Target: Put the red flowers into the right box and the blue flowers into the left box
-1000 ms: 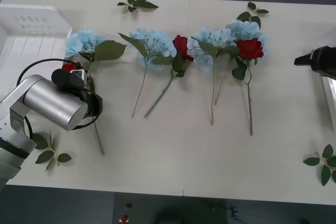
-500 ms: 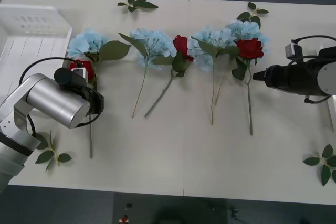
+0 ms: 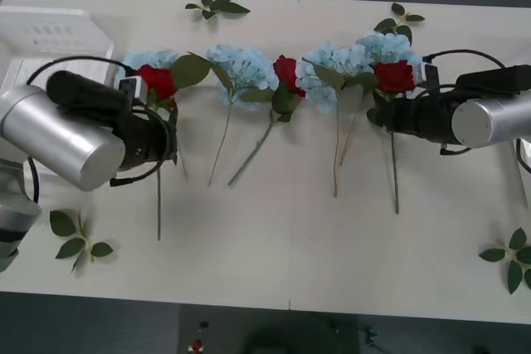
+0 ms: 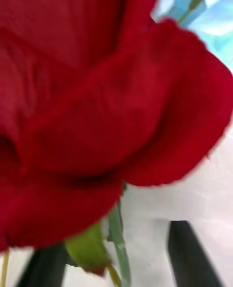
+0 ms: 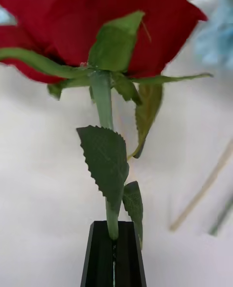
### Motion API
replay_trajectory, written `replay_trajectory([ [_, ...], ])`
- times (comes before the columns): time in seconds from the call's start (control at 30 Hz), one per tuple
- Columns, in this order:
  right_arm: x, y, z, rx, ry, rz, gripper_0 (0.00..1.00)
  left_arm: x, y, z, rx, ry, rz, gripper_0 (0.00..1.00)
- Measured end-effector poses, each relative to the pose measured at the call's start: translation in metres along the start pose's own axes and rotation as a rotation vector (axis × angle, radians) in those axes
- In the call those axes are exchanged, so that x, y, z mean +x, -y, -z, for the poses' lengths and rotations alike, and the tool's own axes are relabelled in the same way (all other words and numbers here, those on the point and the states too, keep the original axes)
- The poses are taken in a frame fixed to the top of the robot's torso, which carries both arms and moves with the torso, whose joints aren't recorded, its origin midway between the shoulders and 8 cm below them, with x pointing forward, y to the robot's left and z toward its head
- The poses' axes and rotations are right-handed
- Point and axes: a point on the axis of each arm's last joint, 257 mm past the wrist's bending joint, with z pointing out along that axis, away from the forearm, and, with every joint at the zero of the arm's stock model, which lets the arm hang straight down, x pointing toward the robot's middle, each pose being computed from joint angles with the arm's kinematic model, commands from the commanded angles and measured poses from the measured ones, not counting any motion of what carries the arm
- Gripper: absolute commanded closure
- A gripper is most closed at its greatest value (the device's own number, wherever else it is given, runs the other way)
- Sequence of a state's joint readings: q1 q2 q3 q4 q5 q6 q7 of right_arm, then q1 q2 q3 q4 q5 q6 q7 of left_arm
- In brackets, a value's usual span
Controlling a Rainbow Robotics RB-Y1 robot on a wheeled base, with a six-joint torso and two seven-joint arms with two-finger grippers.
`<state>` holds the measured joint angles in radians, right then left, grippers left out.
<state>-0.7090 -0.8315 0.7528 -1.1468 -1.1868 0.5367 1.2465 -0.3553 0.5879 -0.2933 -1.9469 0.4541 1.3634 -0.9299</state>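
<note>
As pinched: rose (image 5: 104,20) above left hand (image 5: 114,248)

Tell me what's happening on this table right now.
A two-armed robot is sorting artificial flowers. Its left hand is shut on the thin green stem of a deep-red rose, beside the translucent-white plastic tray at the table's left. Its right hand is open around another red rose near the right end of the row. Three pale-blue hydrangea clusters and a third rose lie between them.
</note>
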Motion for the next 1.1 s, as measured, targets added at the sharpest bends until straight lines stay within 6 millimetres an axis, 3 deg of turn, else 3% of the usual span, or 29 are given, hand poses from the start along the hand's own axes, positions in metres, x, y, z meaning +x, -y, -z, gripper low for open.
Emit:
replay_trajectory([
  [0.17, -0.002, 0.001, 0.0, 0.004, 0.007, 0.01, 1.0, -0.031, -0.006, 0.062, 0.028, 0.087, 0.003, 1.0],
  [0.33, -0.002, 0.001, 0.0, 0.003, 0.007, 0.008, 1.0, -0.045, -0.025, 0.105, 0.011, 0.17, -0.073, 1.0],
  [0.43, -0.006, 0.001, 0.004, 0.0, 0.011, 0.008, 1.0, -0.054, -0.012, 0.126, 0.085, 0.225, -0.137, 1.0],
  [0.53, -0.011, 0.003, 0.011, 0.0, 0.012, 0.023, 1.0, -0.08, 0.013, 0.143, 0.199, 0.337, -0.134, 1.0],
  [0.57, -0.013, 0.004, 0.014, 0.002, 0.014, 0.028, 0.57, -0.089, 0.022, 0.149, 0.234, 0.378, -0.133, 1.0],
  [0.6, -0.015, 0.005, 0.015, 0.003, 0.017, 0.032, 0.0, -0.097, 0.032, 0.153, 0.273, 0.415, -0.131, 1.0],
  [0.77, -0.022, 0.009, 0.019, 0.007, 0.038, 0.035, 0.0, -0.12, 0.079, 0.161, 0.49, 0.545, -0.106, 1.0],
  [0.93, -0.029, 0.0, 0.028, -0.019, 0.046, 0.041, 0.0, -0.111, 0.108, 0.151, 0.62, 0.571, -0.157, 1.0],
  [1.1, -0.047, -0.014, 0.065, -0.079, 0.07, 0.04, 0.0, -0.098, 0.128, 0.156, 0.722, 0.527, -0.14, 1.0],
])
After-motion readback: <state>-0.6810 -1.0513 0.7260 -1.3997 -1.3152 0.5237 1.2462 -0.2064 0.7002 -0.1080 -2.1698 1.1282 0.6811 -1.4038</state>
